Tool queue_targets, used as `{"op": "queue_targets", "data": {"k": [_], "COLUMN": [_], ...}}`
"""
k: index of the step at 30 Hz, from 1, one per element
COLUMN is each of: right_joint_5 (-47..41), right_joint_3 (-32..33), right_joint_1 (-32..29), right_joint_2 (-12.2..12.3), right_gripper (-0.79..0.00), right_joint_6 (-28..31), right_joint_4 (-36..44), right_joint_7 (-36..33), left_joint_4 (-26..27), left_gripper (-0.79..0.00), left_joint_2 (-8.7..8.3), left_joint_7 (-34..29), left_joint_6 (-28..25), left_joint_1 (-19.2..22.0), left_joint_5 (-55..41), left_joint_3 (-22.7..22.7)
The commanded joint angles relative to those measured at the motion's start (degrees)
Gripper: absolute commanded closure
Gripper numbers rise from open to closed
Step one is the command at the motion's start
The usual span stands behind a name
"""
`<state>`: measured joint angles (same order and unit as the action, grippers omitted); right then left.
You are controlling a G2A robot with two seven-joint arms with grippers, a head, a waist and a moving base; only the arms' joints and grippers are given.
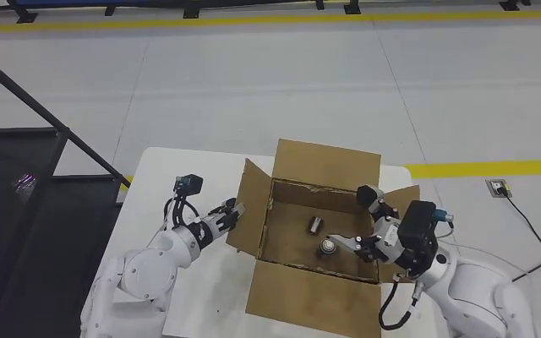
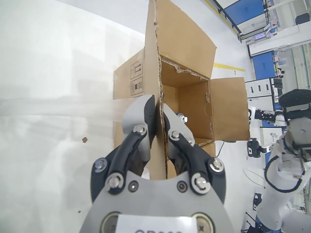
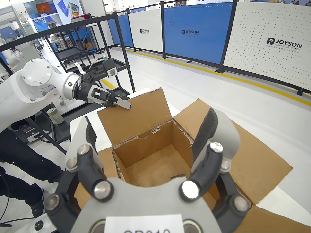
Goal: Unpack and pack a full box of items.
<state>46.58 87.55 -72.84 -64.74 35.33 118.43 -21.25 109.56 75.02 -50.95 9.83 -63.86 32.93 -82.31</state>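
top: overhead, down | wrists: close, facing box (image 1: 325,162) | shared: box

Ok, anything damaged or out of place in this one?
Yes: the cardboard box has ragged, torn edges along its flap folds, and a small brown scrap lies loose on the white table beside it.

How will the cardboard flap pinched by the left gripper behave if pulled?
The cardboard flap looks corrugated, so probably stiff across its face but hinging easily at the fold. Its edges look ragged and torn, so a hard pull by the left gripper might rip it. The box holds little, so it may slide along.
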Motion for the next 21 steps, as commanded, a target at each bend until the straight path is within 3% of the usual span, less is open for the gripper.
{"op": "queue_targets", "data": {"k": [1,11,21], "right_joint_5": [0.1,-0.1,1.2], "right_joint_3": [-0.3,-3.8,-4.7], "right_joint_1": [0.3,4.8,4.8], "right_joint_2": [0.1,0.6,0.7], "right_gripper": [-0.785,-0.785,-0.785], "right_joint_6": [0.3,1.7,2.5], "right_joint_4": [0.1,0.0,0.9], "right_joint_7": [-0.8,-7.3,-8.1], "left_joint_4": [0.2,3.6,6.6], "left_gripper": [0.000,0.000,0.000], "left_joint_2": [-0.14,-1.24,-2.33], "left_joint_7": [0.1,-0.3,0.0], "left_joint_6": [0.3,-0.7,-1.6], "left_joint_1": [-0.4,-5.3,-11.1], "left_joint_5": [-0.1,-1.7,-3.2], "left_joint_3": [-0.4,-5.1,-11.1]}}
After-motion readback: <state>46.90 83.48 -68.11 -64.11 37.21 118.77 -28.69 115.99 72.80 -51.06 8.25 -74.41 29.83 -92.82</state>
